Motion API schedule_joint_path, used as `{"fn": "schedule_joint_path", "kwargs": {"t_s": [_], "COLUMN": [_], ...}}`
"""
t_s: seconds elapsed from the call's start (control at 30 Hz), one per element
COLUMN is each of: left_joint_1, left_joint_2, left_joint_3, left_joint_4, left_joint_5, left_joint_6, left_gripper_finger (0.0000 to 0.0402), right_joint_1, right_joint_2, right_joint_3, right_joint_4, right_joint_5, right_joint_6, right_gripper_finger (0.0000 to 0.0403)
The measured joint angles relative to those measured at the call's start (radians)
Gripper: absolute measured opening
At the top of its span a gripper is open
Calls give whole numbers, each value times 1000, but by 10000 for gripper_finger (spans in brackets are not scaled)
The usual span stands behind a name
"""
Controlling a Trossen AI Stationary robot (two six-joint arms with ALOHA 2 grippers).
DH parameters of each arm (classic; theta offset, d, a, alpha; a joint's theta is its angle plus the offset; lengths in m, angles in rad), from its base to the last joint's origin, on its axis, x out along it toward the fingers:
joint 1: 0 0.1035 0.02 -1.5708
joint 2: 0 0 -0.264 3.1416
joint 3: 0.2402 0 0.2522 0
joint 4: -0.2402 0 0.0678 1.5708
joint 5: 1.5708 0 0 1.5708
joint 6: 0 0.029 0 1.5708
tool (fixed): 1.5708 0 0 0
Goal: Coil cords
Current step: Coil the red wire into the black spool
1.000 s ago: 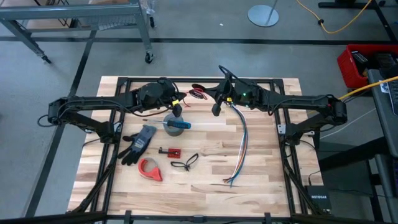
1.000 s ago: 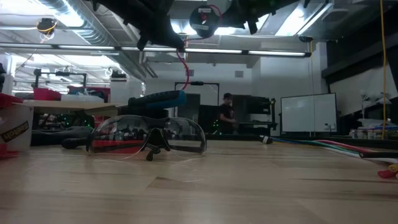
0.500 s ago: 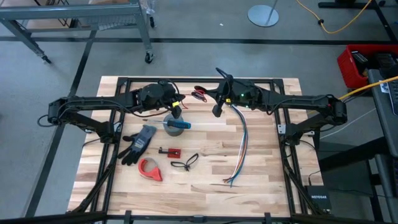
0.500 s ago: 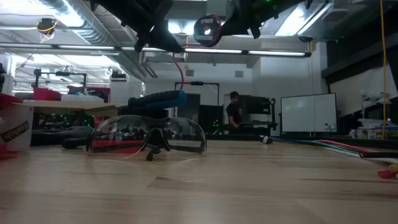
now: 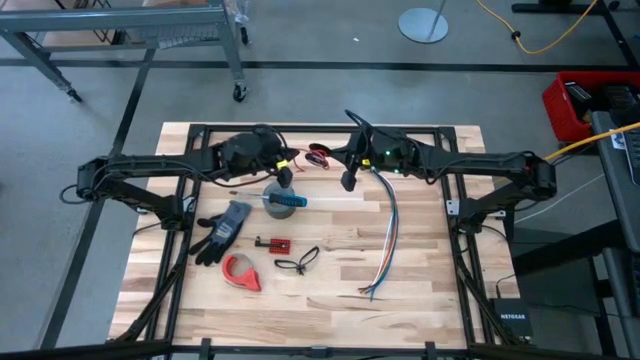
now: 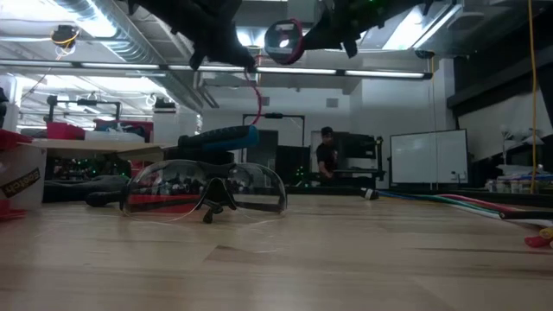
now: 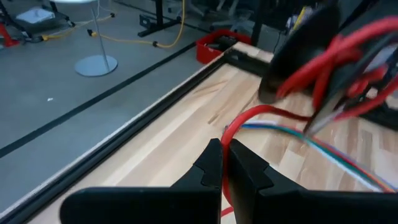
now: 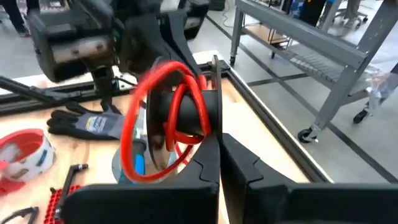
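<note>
Slippage is what I'd watch for here. Both arms are up over the far middle of the table (image 5: pixel 420 300), and the red cord (image 8: pixel 163 118) hangs in the air between them, well clear of the wood. The right hand (image 8: pixel 219 149) is pinched shut on the small round coil, its loops bunched at the fingertips. The left hand (image 7: pixel 222 163) is clamped shut on the loose tail, which runs in a short curve across to the coil.

If the two hands pull apart or twist out of step, that short span could go taut and drag a loop off, so the coil springs open. A weak pinch could also let the whole bundle drop toward the grey tape roll (image 5: pixel 281 201) or tangle with the multicoloured wire bundle (image 5: pixel 387 235) just beside it.
</note>
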Motion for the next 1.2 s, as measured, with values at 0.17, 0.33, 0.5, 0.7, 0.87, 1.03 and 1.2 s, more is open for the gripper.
{"fn": "schedule_joint_path", "kwargs": {"t_s": [0.17,0.33,0.5,0.7,0.87,1.03,1.2], "left_joint_1": [-2,3,3,4,18,21,21], "left_joint_2": [-1,-8,-24,-24,-24,-30,-67], "left_joint_3": [0,0,0,0,0,0,0], "left_joint_4": [-17,-52,-50,-59,-59,-68,-88], "left_joint_5": [-2,0,0,-1,0,-1,-3], "left_joint_6": [1,1,-24,-43,-52,-48,-51], "left_gripper_finger": [0,0,0,0,0,0,0], "right_joint_1": [0,1,1,1,8,14,14], "right_joint_2": [31,39,39,39,39,39,39], "right_joint_3": [0,0,0,0,0,0,0], "right_joint_4": [13,-7,9,21,24,6,-54], "right_joint_5": [-4,-1,-2,-29,-85,-81,-30], "right_joint_6": [2,3,4,29,38,38,37], "right_gripper_finger": [1,1,1,1,1,1,1]}}
